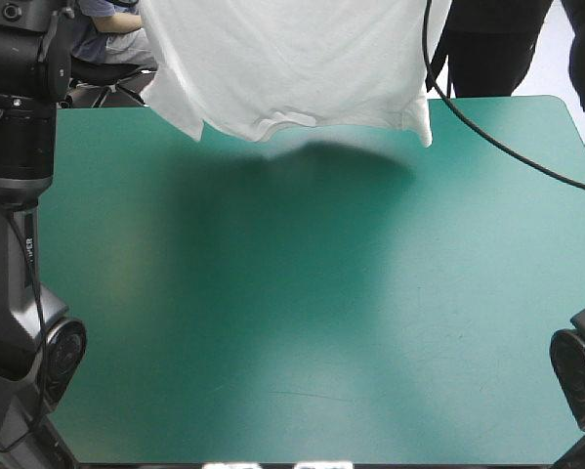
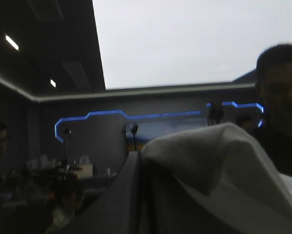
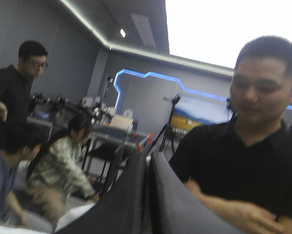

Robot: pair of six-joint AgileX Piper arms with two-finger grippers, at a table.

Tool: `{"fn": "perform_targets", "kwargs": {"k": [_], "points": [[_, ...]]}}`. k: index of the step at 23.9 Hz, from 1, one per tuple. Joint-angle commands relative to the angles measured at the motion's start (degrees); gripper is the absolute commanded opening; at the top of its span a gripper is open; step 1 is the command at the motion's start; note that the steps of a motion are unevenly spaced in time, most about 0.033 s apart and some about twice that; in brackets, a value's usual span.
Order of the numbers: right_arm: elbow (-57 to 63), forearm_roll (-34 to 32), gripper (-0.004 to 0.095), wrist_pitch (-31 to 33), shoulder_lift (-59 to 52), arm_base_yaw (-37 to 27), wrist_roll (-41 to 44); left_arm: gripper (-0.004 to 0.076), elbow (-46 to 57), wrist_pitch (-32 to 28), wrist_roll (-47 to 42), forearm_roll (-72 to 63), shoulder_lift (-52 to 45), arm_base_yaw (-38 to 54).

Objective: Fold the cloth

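Observation:
The white T-shirt (image 1: 292,59) hangs spread in the air over the table's far edge, collar and sleeves down, its lower edge just above the cover. Neither gripper shows in the high view; both are above the picture's top. In the left wrist view my left gripper (image 2: 138,156) is shut on the T-shirt (image 2: 219,165), whose cloth drapes over one finger and hides it. In the right wrist view my right gripper (image 3: 148,155) has its black fingers pressed together in a pointed arch. A small patch of the T-shirt (image 3: 75,214) shows beside that gripper's base.
The teal-green table (image 1: 292,322) lies wide under the hanging shirt, with the shirt's dark shadow (image 1: 302,186) on its far half. My left arm's column (image 1: 19,147) stands at the table's left edge.

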Motion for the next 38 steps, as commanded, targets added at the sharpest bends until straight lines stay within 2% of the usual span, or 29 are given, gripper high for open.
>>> {"fn": "perform_targets", "kwargs": {"k": [1, 2, 4, 6, 11, 13, 16, 21, 25, 30, 38], "points": [[2.1, -0.1, -0.0017, 4.4, 0.9, -0.4, 2.5, -0.0017, -0.1, 11.9, -2.9, -0.4, 1.0, 0.5], [5.7, 0.8, -0.0017, 8.7, 2.6, -0.4, 4.4, -0.0017, 2.2, 18.8, -4.4, -2.0, 2.8, 0.7], [10.3, 1.7, -0.0017, 10.3, 3.3, -0.6, 4.1, -0.0017, 5.4, 23.1, -4.5, -2.7, 3.9, 0.7], [16.0, 2.5, -0.0018, 10.6, 3.4, -1.1, 4.1, -0.0017, 10.3, 25.2, -4.5, -3.0, 4.1, 0.7], [33.2, 10.5, -0.0017, 13.8, 2.2, -3.8, 1.5, -0.0017, 24.5, 28.6, -4.8, -3.8, 1.2, 0.7], [43.4, 14.8, -0.0017, 16.0, 0.2, -4.5, -2.4, -0.0017, 34.7, 28.3, -3.8, -5.6, -2.8, 0.6], [59.5, 20.8, -0.0017, 16.7, -5.2, -4.4, -6.9, -0.0017, 55.2, 26.3, -2.3, -8.7, -11.8, 0.6], [80.2, 22.2, -0.0017, 18.5, -17.2, -4.4, -7.6, -0.0017, 85.0, 25.3, 5.7, -23.9, -27.4, 0.6], [93.9, 24.0, -0.0017, 21.9, -29.3, -4.4, -5.7, -0.0017, 102.2, 29.4, 7.1, -30.3, -39.9, 0.6], [102.6, 24.6, -0.0017, 29.3, -40.2, -4.4, -2.8, -0.0017, 111.4, 37.8, 9.6, -35.2, -50.8, 0.6], [109.8, 25.3, -0.0017, 39.9, -51.9, -4.4, 1.0, -0.0017, 114.3, 49.5, 9.6, -37.7, -62.9, 0.6]]}}
